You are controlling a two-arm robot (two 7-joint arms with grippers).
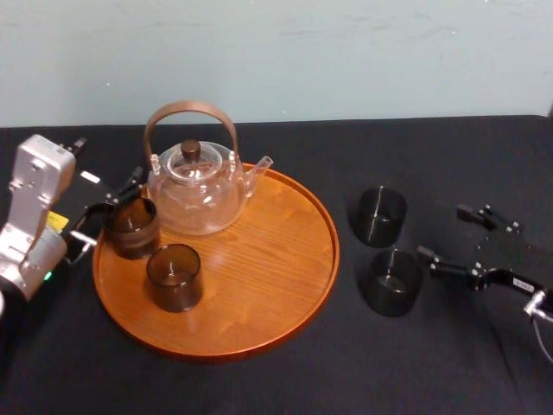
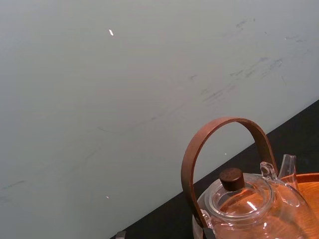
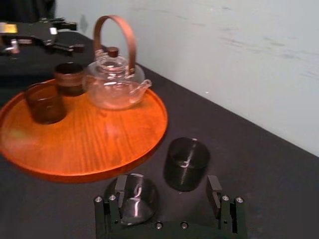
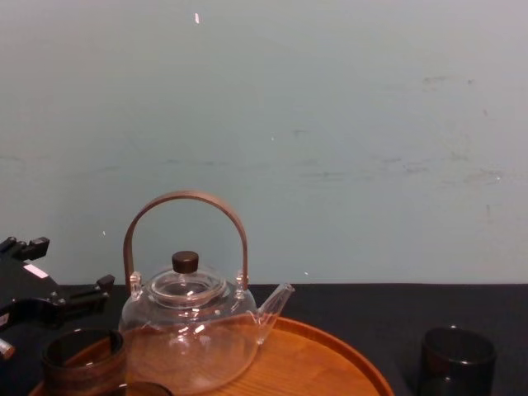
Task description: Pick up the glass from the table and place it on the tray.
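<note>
Where the black-covered table (image 1: 259, 380) meets a pale wall, a round orange-brown wooden tray (image 1: 289, 290) lies left of centre. A clear glass teapot (image 1: 194, 194) with a curved brown handle occupies the tray's far left part. Two smoky tumblers stand near it, the rear tray glass (image 1: 131, 226) by the left rim and the front tray glass (image 1: 174, 277) just in front of it. The tray's right and near portions are bare wood.

The left gripper (image 1: 117, 212) sits at the tray's left edge with its jaws apart, just beside the rear tray glass; contact cannot be judged.

Two more tumblers stand on the cloth to the right of the tray, clear of its low raised rim: the farther table glass (image 1: 378, 216) and the nearer table glass (image 1: 391, 282), close together but apart. Each is a short, handleless cylinder of dark translucent glass with a thin bright glint down its wall.

The right gripper (image 1: 442, 232) is above the table to their right, jaws spread wide and empty. In the right wrist view the nearer table glass (image 3: 132, 199) shows partly behind one finger (image 3: 119, 189), while the farther table glass (image 3: 187, 163) stands beyond the gap.
</note>
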